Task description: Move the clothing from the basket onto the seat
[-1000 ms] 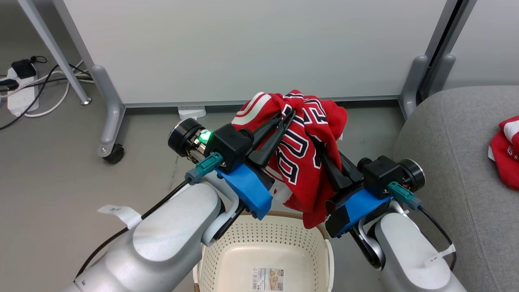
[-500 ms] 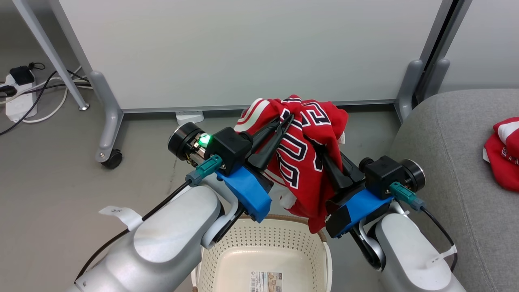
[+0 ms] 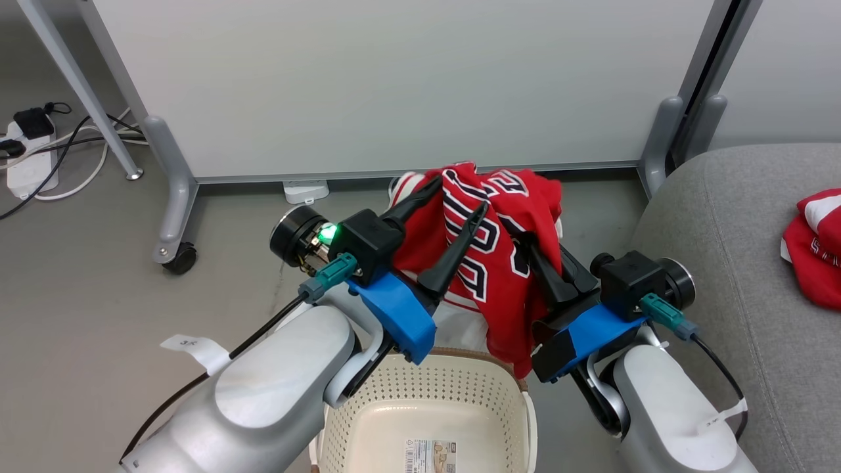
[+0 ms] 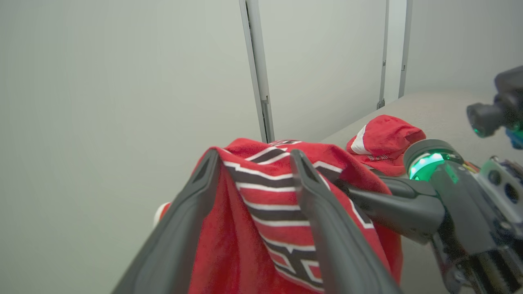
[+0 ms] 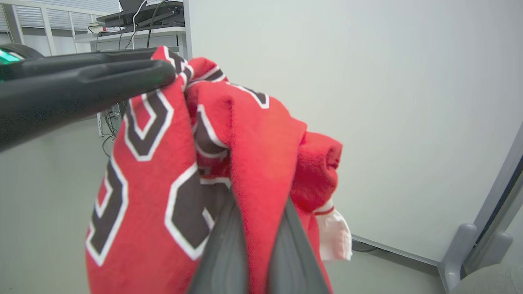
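The soft red block-lettered jersey (image 3: pixel 499 282) hangs crumpled above the perforated cream basket (image 3: pixel 420 394). The right gripper (image 3: pixel 529 246) pinches its folds tight. The left gripper (image 3: pixel 455 200) has its fingers spread, with cloth between them. A second jersey (image 3: pixel 815 243) lies bunched on the grey woven seat (image 3: pixel 723 230).

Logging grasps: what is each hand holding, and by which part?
Right hand pinches the lettered jersey by a bunched fold; left hand is open, gripping nothing.

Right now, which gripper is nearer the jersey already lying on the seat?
Right. The right gripper, shut on the lifted jersey, is next to the seat, on the side toward the jersey lying there. The left gripper, open, is across the lifted jersey, farther from it.
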Robot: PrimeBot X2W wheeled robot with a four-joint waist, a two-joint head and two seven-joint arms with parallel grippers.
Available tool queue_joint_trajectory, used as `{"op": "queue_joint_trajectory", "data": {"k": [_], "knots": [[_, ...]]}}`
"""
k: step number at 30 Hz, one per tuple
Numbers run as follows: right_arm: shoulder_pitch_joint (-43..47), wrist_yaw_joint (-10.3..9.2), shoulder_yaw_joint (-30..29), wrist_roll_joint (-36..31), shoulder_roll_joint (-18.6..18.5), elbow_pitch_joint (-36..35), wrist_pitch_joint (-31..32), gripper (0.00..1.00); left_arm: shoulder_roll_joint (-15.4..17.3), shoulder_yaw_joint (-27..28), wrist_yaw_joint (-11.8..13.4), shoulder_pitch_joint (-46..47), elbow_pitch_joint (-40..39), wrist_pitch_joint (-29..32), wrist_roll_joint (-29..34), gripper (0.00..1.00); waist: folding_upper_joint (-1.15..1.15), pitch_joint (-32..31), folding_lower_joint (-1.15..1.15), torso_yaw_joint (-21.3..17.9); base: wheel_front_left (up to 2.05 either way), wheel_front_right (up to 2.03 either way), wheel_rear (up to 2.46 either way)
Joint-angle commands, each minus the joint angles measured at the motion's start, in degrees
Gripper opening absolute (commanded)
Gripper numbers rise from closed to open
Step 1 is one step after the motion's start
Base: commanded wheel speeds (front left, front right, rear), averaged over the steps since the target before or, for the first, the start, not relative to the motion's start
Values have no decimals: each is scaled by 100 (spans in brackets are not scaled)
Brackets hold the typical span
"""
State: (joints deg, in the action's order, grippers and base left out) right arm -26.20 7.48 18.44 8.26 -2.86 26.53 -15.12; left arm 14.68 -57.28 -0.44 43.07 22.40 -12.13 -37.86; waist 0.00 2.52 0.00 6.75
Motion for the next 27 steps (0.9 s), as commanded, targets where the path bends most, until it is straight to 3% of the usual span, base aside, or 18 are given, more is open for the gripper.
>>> {"op": "queue_joint_trajectory", "data": {"k": [1,13,27], "knots": [[82,3,-31,43,-4,-43,-4,0,42,18,41,-60,34,-4,-42,100,0,7,0,-4,0,0,0],[182,3,-320,31,-4,-243,-4,0,135,4,108,-150,31,-53,-54,100,0,105,0,-185,0,0,0],[439,3,-700,-235,-9,-660,-4,0,87,-67,91,-64,-36,-134,34,100,0,426,0,-1122,0,0,0]]}}
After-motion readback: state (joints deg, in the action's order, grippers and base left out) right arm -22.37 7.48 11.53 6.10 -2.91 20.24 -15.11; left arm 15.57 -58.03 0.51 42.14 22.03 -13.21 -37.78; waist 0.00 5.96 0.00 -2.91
